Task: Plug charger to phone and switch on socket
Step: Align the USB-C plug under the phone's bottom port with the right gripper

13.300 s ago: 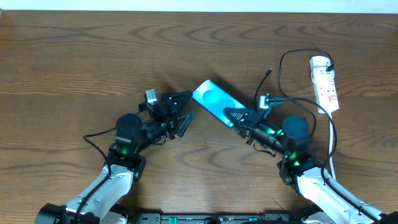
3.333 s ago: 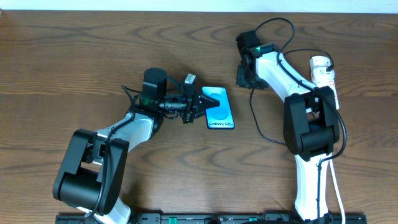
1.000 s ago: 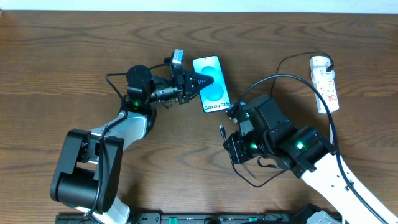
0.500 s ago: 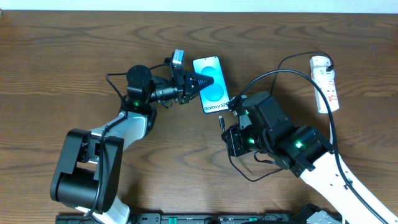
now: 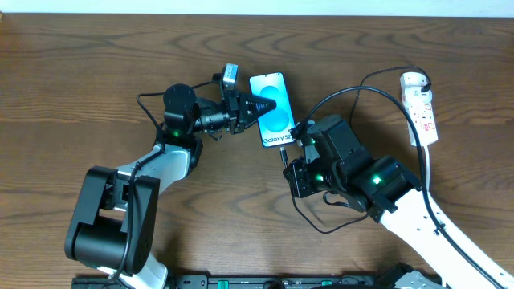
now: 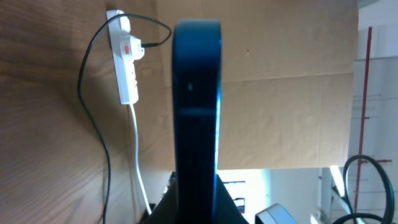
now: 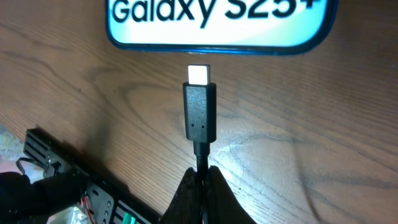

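The phone [image 5: 277, 112] is held above the table's middle, its blue screen facing up with black "Galaxy" lettering. My left gripper [image 5: 255, 105] is shut on its left side. In the left wrist view the phone [image 6: 197, 106] shows edge-on, rising from between the gripper [image 6: 197, 200] fingers. My right gripper [image 7: 201, 182] is shut on the charger cable just behind the black plug [image 7: 199, 114]. The plug's metal tip points at the phone's [image 7: 217, 28] bottom edge, a small gap away. From overhead the plug [image 5: 285, 154] sits just below the phone. The white socket [image 5: 420, 107] lies far right.
The charger's thin black cable [image 5: 337, 100] arcs from the socket over to my right arm and loops below it [image 5: 309, 225]. The socket [image 6: 126, 62] and its white cord [image 6: 138, 168] also show in the left wrist view. A tan board [image 6: 286, 87] stands behind.
My right arm has moved up and left, bringing the plug closer to the phone's bottom edge. The left arm and the phone have moved too.
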You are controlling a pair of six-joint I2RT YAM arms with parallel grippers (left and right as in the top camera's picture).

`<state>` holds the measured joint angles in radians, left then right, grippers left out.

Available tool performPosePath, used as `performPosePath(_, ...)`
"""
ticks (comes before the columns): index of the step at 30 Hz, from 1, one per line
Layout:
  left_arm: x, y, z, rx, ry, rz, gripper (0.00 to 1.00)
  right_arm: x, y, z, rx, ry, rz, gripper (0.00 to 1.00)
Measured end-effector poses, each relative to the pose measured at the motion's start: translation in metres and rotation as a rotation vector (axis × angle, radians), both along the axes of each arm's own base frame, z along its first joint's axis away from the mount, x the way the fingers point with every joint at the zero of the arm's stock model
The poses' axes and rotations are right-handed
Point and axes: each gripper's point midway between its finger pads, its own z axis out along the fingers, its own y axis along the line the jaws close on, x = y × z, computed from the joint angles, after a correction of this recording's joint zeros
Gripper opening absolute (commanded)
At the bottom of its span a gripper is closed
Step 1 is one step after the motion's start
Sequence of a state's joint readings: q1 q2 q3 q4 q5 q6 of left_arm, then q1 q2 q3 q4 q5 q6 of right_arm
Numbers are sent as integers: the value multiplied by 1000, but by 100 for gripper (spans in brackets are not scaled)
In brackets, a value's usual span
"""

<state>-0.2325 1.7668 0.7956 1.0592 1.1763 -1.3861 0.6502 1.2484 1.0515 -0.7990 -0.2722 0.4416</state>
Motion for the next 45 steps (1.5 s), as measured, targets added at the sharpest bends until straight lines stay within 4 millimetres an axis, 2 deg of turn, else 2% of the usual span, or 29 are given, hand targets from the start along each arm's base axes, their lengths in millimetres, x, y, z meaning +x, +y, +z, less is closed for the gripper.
performPosePath(14, -1, 0, 0, 6, -28, -4, 7, 1, 1, 1, 6, -2, -5, 1)
performPosePath(45, -4, -1, 0, -9, 45, -23, 7, 2, 4, 3, 26, 5, -13, 1)
